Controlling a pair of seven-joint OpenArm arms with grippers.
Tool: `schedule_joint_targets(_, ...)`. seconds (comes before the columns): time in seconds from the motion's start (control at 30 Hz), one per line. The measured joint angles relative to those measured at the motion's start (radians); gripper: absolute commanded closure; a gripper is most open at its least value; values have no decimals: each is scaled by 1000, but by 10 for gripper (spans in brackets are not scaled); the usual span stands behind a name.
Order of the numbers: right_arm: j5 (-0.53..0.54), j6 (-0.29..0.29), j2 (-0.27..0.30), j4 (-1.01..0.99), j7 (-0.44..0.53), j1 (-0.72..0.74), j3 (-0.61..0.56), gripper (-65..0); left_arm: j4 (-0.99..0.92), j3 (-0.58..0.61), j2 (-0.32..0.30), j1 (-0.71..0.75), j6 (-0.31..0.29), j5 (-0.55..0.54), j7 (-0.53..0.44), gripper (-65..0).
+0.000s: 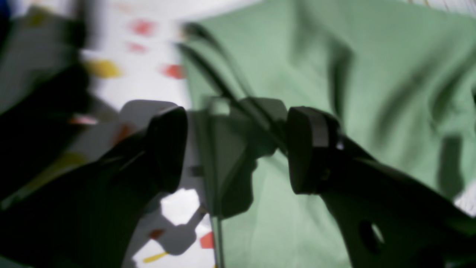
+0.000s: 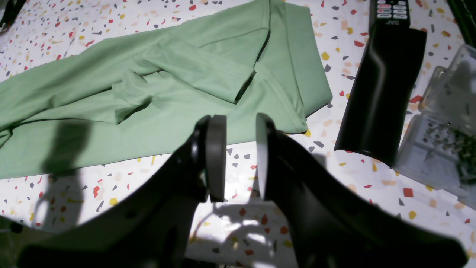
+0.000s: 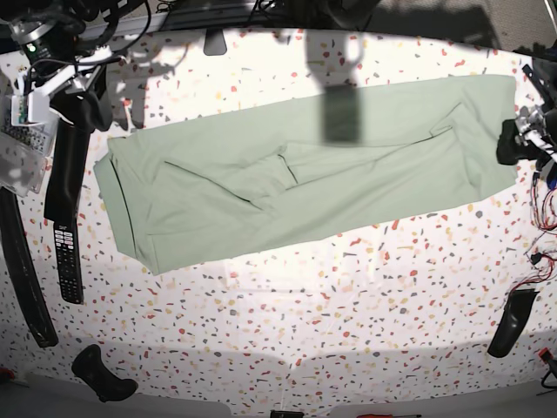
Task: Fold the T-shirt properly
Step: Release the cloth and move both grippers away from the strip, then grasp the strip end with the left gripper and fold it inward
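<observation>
shirt: pale sage-green soft cloth T-shirt [image 3: 305, 174] folded into a long band, lying flat across the near half of the speckled white terrazzo table [image 3: 287, 331] | left gripper [image 1: 238, 149]: jaws spread wide, empty, over the shirt's edge | right gripper [image 2: 241, 158]: jaws partly apart, empty, above bare table beside the shirt | black JVC remote control [image 2: 383, 82]: right of the shirt

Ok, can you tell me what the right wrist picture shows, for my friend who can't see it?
A pale green T-shirt, folded into a long strip, lies on a white speckled table. The right gripper hangs over bare table just in front of it, jaws slightly apart, holding nothing. A black JVC remote and a clear plastic box lie beside the shirt.
</observation>
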Motion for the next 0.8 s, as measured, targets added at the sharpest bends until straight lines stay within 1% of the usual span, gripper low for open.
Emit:
schedule_joint_targets(0.07, 1, 0, 0, 0, 0, 0, 0, -125, 0, 0, -1, -2, 0, 0, 25, -387)
schedule_joint_targets(0.17, 0, 0, 0, 0, -2, 0, 0, -125, 2, -6, 22, -2, -4, 0, 45, -387)
schedule_joint_targets(0.2, 0, 0, 0, 0, -2, 0, 0, -125, 3, -10, 32, -3, -13, -8, 69, -387)
schedule_joint_targets(0.27, 0, 0, 0, 0, -2, 0, 0, -125, 6, -9, 51, -6, -42, -60, 151, -387)
schedule_joint_targets(0.3, 0, 0, 0, 0, -2, 0, 0, -125, 6, -9, 63, -8, -63, -84, 174, -387)
schedule_joint_targets(0.33, 0, 0, 0, 0, -2, 0, 0, -125, 6, -9, 74, -8, -75, -93, 178, -387)
schedule_joint_targets(0.4, 0, 0, 2, 0, -2, 0, 0, -125, 6, -9, 82, -7, -79, -98, 177, -387)
schedule_joint_targets(0.63, 0, 0, 2, 0, -10, 0, 0, -125, 6, -8, 69, -8, -82, -105, 212, -385)
schedule_joint_targets(0.7, 0, 0, 3, 0, -10, 0, 0, -125, 6, -6, 56, -7, -82, -105, 230, -355)
schedule_joint_targets(0.73, 0, 0, 2, 0, -11, 0, 0, -125, 6, -3, 47, -7, -82, -101, 240, -324)
schedule_joint_targets(0.8, 0, 0, 2, 0, -10, 0, 0, -125, 6, -3, 32, -7, -79, -104, 256, -232)
